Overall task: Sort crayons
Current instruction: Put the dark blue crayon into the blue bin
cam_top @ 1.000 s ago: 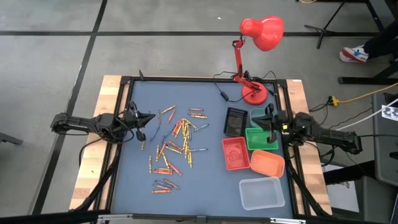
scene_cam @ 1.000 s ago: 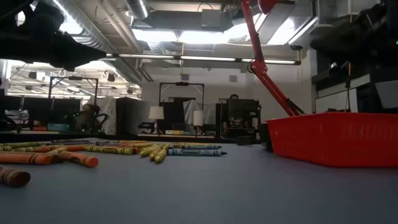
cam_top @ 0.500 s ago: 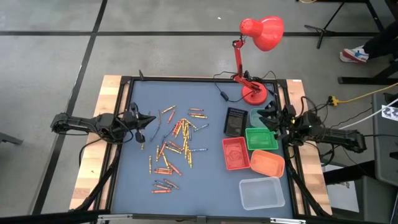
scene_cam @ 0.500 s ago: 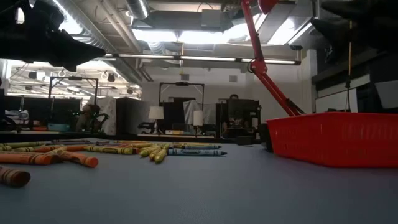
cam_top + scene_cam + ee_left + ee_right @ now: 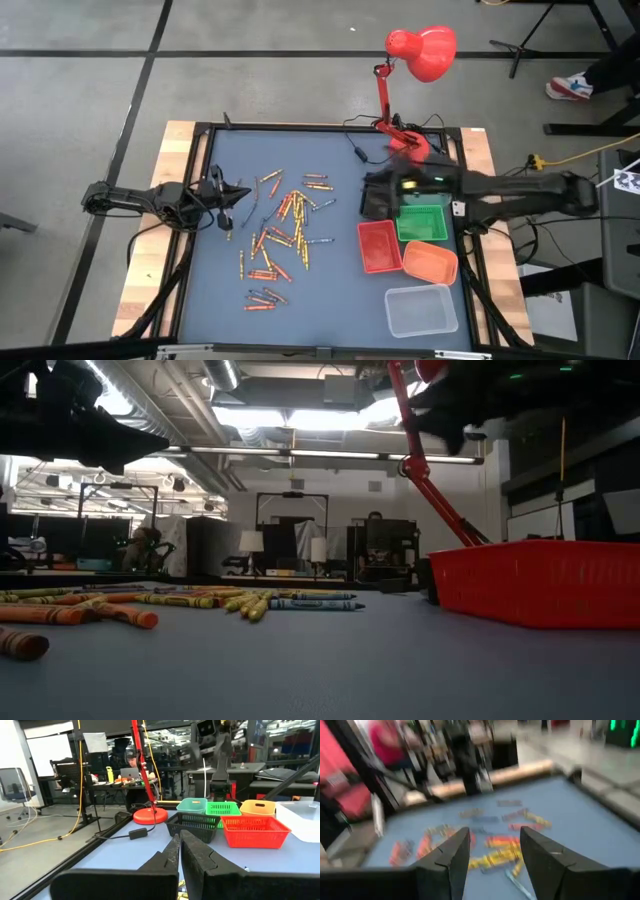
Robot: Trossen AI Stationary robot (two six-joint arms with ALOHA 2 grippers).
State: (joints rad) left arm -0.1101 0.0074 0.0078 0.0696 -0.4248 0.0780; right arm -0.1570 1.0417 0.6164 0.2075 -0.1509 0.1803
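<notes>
We see the crayons [image 5: 282,232] scattered across the left-centre of the blue table [image 5: 330,310] between the 2 arms — their long axes run every way, many lying slantwise or along the table's length, with no shared heading. The left gripper [image 5: 237,193] sits at the table's left edge beside the scatter with its fingers pressed together on nothing. The right gripper [image 5: 368,186] reaches over the black tray [image 5: 377,206] — its fingers [image 5: 449,855] spread apart and empty, facing the crayons.
</notes>
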